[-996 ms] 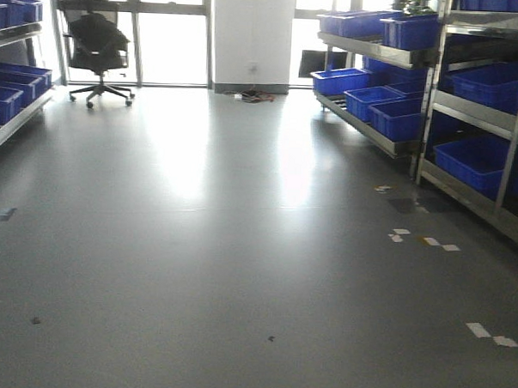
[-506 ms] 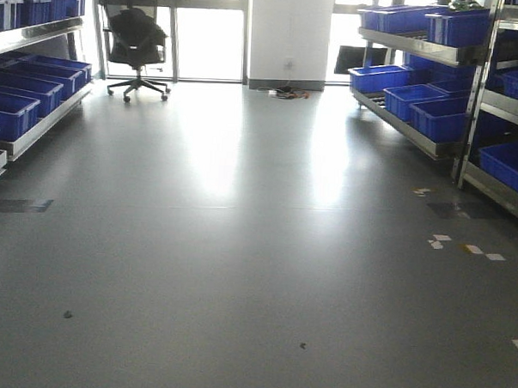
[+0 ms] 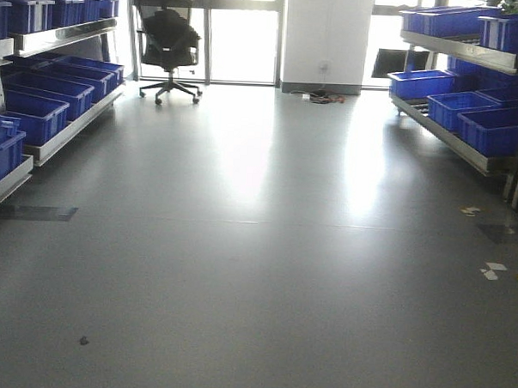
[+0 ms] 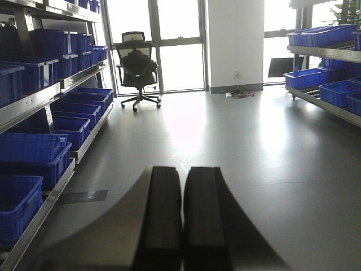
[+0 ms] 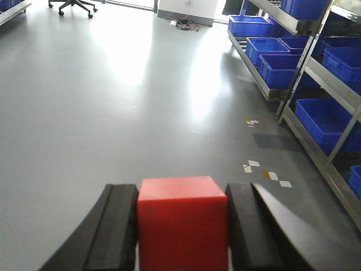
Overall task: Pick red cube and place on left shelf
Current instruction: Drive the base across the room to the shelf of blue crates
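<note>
The red cube sits clamped between the two black pads of my right gripper, held above the grey floor. My left gripper is shut and empty, its pads pressed together, pointing down the aisle. The left shelf is a metal rack with blue bins along the left side; it also shows in the left wrist view. Neither gripper shows in the front view.
A right shelf with blue bins lines the right side, also in the right wrist view. A black office chair stands at the far end by the windows. A white pillar is behind. Tape marks lie on the floor.
The front view has swung to the left: the chair, pillar and right shelf shifted rightward, and more of the left shelf has come into view.
</note>
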Tool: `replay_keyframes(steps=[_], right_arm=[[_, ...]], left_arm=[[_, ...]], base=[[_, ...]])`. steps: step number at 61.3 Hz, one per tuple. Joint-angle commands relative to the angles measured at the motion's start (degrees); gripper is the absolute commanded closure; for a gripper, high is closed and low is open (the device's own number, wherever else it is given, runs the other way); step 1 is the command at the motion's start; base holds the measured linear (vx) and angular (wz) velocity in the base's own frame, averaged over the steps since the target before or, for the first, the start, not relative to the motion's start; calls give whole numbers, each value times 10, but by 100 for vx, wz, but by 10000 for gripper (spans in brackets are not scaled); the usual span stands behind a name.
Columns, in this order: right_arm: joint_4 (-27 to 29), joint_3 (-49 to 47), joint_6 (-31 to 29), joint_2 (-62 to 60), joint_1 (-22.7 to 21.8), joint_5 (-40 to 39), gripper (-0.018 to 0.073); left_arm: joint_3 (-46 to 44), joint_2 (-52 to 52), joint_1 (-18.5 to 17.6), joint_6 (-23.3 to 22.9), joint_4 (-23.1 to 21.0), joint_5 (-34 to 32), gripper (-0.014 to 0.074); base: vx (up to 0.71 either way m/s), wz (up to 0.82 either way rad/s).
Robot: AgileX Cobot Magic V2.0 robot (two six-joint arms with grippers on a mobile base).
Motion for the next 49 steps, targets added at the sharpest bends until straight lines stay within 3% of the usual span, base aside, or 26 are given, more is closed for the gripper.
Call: replay_keyframes(steps=[1, 49], right_arm=[[-8, -18, -2, 3, -4, -47, 510], [-8, -18, -2, 3, -4, -47, 510]], left_arm=[[13, 4, -2, 1, -3, -48, 491], [13, 4, -2, 1, -3, -48, 491]], base=[[41, 13], [56, 5]])
